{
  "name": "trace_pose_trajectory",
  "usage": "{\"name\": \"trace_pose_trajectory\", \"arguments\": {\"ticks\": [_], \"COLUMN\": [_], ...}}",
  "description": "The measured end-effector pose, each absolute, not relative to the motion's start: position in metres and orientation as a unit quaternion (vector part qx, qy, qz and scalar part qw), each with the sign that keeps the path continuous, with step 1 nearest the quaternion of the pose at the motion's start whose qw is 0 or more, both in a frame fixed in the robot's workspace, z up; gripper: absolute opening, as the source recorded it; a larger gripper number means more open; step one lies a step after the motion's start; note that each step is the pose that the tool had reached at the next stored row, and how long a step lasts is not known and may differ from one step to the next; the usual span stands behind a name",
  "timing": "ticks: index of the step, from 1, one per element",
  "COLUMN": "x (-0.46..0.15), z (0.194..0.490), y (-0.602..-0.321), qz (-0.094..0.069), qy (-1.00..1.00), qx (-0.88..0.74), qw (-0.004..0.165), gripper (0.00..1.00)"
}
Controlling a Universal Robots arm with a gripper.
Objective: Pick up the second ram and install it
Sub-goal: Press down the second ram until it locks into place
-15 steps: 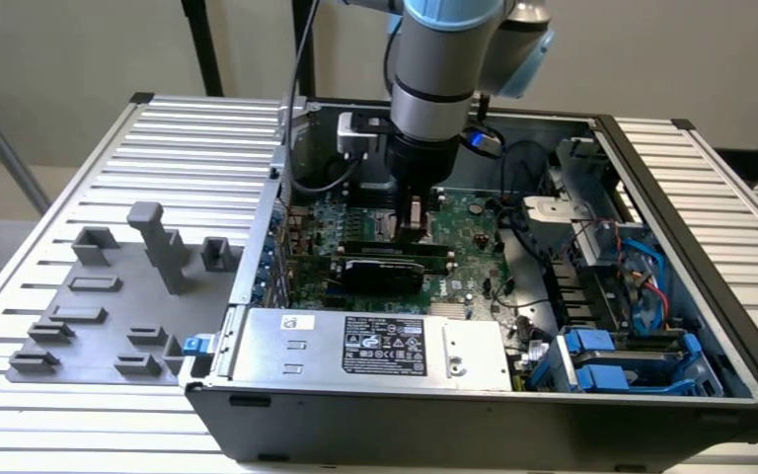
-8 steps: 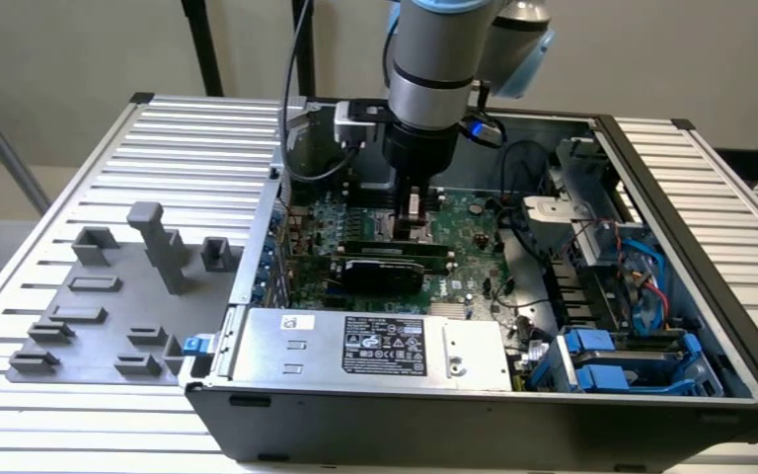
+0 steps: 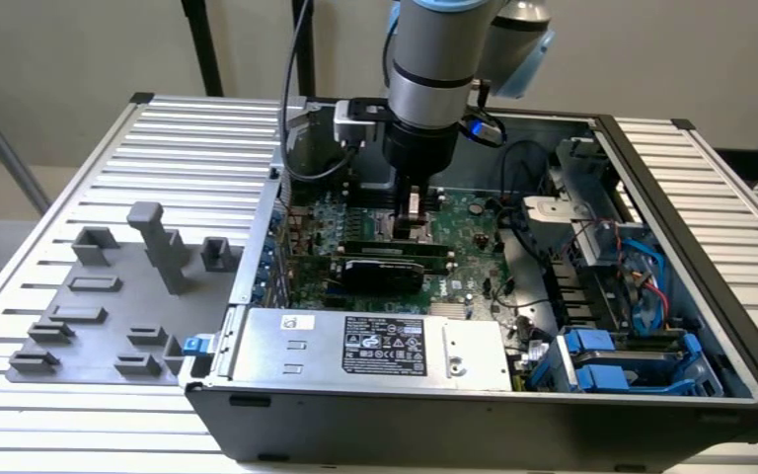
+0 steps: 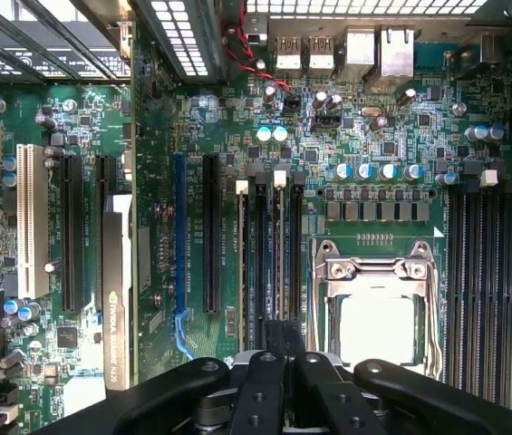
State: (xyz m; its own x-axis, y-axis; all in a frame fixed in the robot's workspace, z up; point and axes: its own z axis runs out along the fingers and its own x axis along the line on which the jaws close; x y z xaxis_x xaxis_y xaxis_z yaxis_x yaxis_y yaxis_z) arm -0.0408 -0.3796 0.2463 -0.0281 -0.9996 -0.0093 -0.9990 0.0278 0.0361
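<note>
Open computer case holds the green motherboard, a silver power supply and blue drive bays. Gripper stands over the memory slots beside the silver CPU, fingers clenched. The second ram, a thin stick seen edge-on, appears pinched between them, standing in a slot; seating cannot be confirmed.
</note>
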Motion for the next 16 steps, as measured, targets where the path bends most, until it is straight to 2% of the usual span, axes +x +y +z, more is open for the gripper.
{"name": "trace_pose_trajectory", "arguments": {"ticks": [16], "x": [-0.041], "z": [0.236], "y": [-0.379], "qz": [-0.016], "qy": [-0.717], "qx": [0.697], "qw": [0.009], "gripper": [0.11]}}
